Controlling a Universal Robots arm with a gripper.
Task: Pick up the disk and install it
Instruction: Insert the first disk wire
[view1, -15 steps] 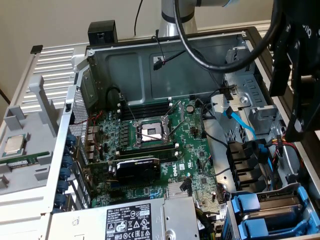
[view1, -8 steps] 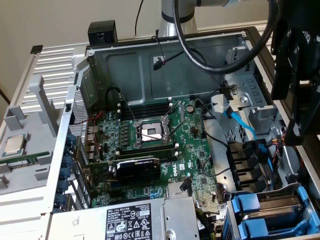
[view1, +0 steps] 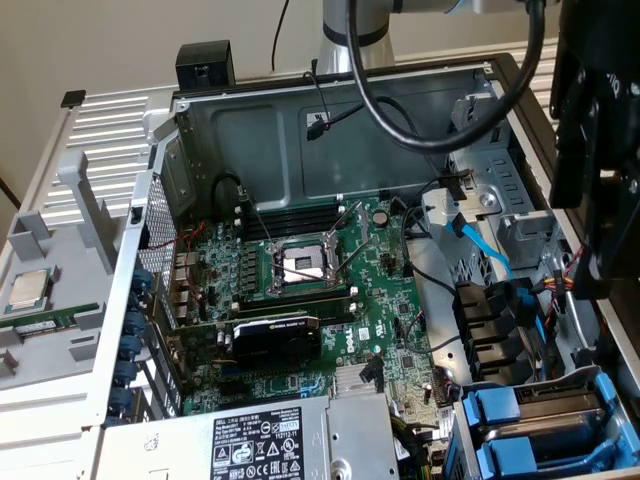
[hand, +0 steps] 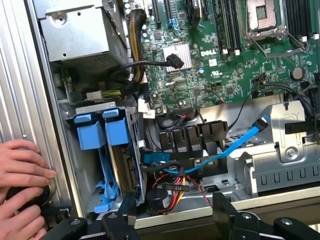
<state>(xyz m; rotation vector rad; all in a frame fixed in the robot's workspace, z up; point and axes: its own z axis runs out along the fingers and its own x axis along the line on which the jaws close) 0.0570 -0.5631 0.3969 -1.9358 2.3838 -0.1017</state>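
Two blue carrier fronts (hand: 105, 134) are all you can see of any drive right now. They sit side by side in the drive cage (hand: 131, 150) at the corner of the case (view1: 150, 200), just beside the power supply (hand: 82, 35). The disk itself, meaning the silver labelled face, doesn't show in either view, so I can't tell whether one of those carriers is it or it's somewhere out of shot.

Your gripper (hand: 175, 222) hangs over the cage end of the case with its fingers (hand: 125, 212) spread wide and nothing between them, so it's carrying nothing.

My take on doing this bit well: don't commit to a descent until you've actually got eyes on the disk. Line the jaws up across the blue frame's long sides, not the metal, since the plastic should give a squarer hold.

Watch out for the blue cable (hand: 235, 147) looping across the bay beside the cage, it looks like a snag risk. Also, a person's hands (hand: 22, 175) are resting on the ribbed table beside the case near the fingers, so go slow there.
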